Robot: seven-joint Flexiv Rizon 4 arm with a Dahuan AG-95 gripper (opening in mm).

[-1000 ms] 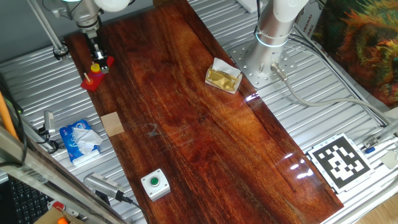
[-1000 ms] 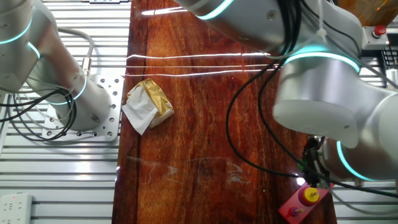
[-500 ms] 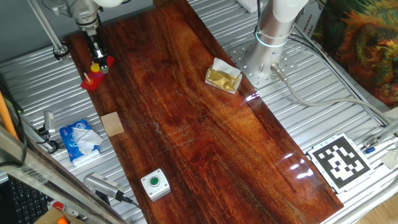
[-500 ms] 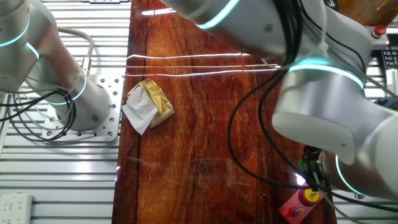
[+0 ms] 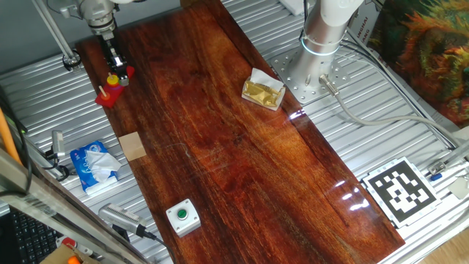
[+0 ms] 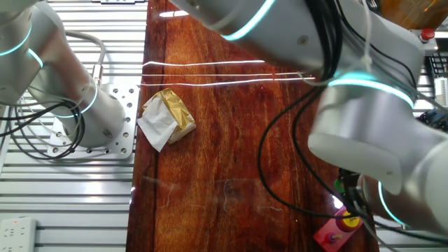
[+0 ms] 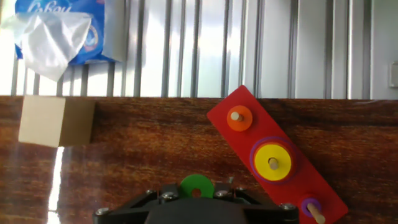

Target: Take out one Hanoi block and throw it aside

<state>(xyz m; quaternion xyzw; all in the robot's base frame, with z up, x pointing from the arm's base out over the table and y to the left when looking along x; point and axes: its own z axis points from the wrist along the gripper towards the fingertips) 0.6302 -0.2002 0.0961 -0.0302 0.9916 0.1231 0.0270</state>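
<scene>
In the hand view the green Hanoi block [image 7: 188, 184] sits between the jaws of my gripper [image 7: 196, 190], which is shut on it and holds it above the wood. To the right lies the red peg base [image 7: 242, 134] with an orange ring [image 7: 239, 118], a yellow ring [image 7: 272, 162] on a purple one, and a small purple ring [image 7: 309, 206]. In one fixed view my gripper [image 5: 112, 64] hangs just over the base [image 5: 107, 96] at the table's far left corner. In the other fixed view the base [image 6: 327, 235] shows under the arm.
A wooden cube [image 7: 55, 121] lies left of the base, near the table edge. A blue tissue pack [image 5: 94, 166] lies on the metal slats beyond the edge. A gold foil packet [image 5: 263, 90] and a green button box [image 5: 181, 215] are on the table farther off.
The gripper has turned slightly in place over the red base. The base and its rings have not moved.
</scene>
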